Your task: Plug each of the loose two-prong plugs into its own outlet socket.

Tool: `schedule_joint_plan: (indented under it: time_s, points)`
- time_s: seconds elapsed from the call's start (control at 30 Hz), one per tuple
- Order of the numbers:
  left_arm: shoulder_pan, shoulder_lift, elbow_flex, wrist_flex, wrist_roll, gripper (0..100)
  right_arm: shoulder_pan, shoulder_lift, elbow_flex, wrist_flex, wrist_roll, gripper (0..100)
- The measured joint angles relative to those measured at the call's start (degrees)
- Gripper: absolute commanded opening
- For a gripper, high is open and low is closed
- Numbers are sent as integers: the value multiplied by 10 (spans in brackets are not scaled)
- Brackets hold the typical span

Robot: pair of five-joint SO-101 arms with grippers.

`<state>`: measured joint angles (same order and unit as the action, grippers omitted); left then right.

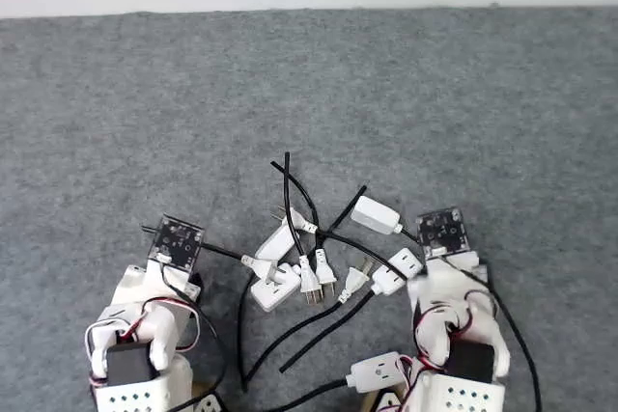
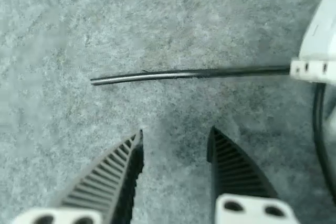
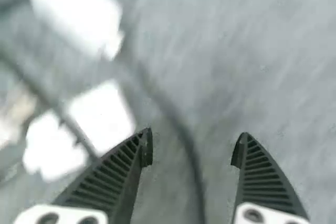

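A: While both arms move at the near edge of the grey carpet (image 1: 483, 94), which one is closer to a piece it can take?

B: I judge the right one. The right gripper (image 3: 194, 136) has its fingers apart and holds nothing. A white outlet block (image 1: 406, 262) lies just beside it, on its left. A white two-prong plug (image 1: 355, 283) rests a little further left, and its prongs point far and right, toward that block.

A: And the left arm?

B: The left gripper (image 2: 176, 134) is also parted and empty. A black cord (image 2: 189, 73) lies just beyond its fingertips, apart from them. The long axis of the cord runs left to right, from one finger's side to the other's, so I think the fingers would close along it and not across it. Its bare end is at the left. At the right it enters a white connector (image 2: 315, 70), and the heap of plugs lies further right, between the arms.

A: What is hard to make out?

B: In the right wrist view I cannot tell plug from socket among the white pieces. In the high view the cords cross, so it is not clear which cord belongs to which plug. The right arm partly covers another white piece (image 1: 379, 370) at the near edge.
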<state>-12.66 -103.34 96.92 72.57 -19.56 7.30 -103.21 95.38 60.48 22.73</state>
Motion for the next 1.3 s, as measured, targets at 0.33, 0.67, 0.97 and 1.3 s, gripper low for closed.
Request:
schedule_joint_plan:
  time_s: [0.33,0.67,0.97,1.3]
  points:
    - [-279,1,-236,-113,-31,199,-1,-9,-303,147,0,262]
    - [-165,0,-507,37,-31,276,-1,23,-479,198,0,262]
    - [-62,161,-646,149,-31,284,-32,280,-705,309,-1,262]
    - [99,490,-764,218,-25,284,-195,487,-785,384,0,262]
